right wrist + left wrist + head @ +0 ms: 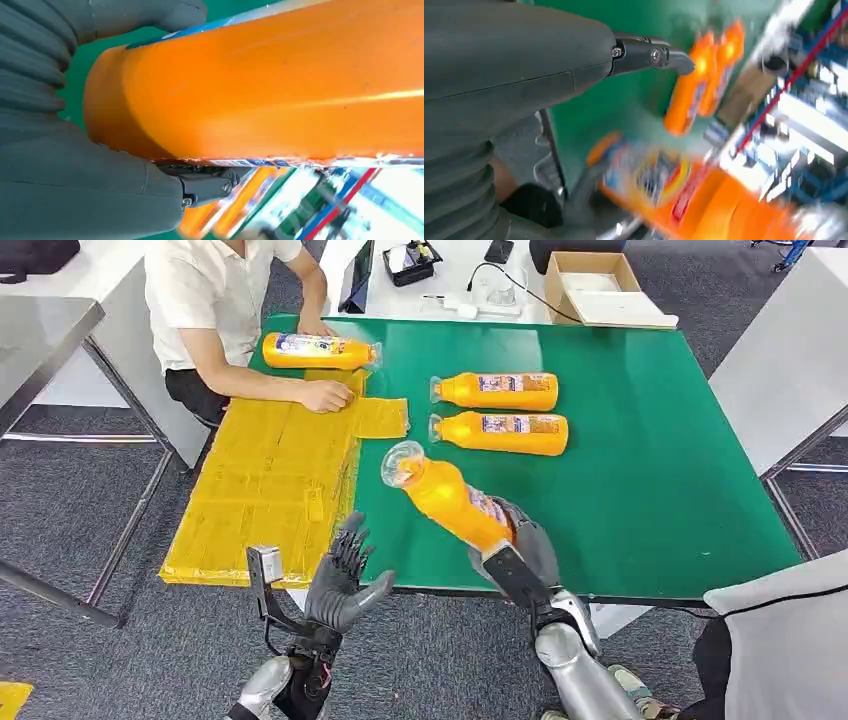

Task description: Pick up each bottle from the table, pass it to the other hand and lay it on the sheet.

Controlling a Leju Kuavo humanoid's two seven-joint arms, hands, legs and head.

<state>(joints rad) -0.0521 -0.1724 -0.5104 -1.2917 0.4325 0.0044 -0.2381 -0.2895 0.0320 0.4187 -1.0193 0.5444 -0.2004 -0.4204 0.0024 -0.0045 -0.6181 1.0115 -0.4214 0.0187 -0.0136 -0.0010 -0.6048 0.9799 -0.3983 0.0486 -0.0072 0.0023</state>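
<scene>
An orange bottle [447, 498] is gripped by the right hand [524, 542] above the green table's [660, 490] near edge, cap tilted toward the yellow sheet [265, 490]. The left hand [342, 580] is held open, empty. Two bottles [497, 410] lie on the table; another [318, 350] lies by a person's hand [326, 395].

We see a green table [650, 470] bearing two bottles [497, 391] side by side, a third bottle [318, 350] — and a yellow sheet [270, 490] overhanging its edge.
</scene>
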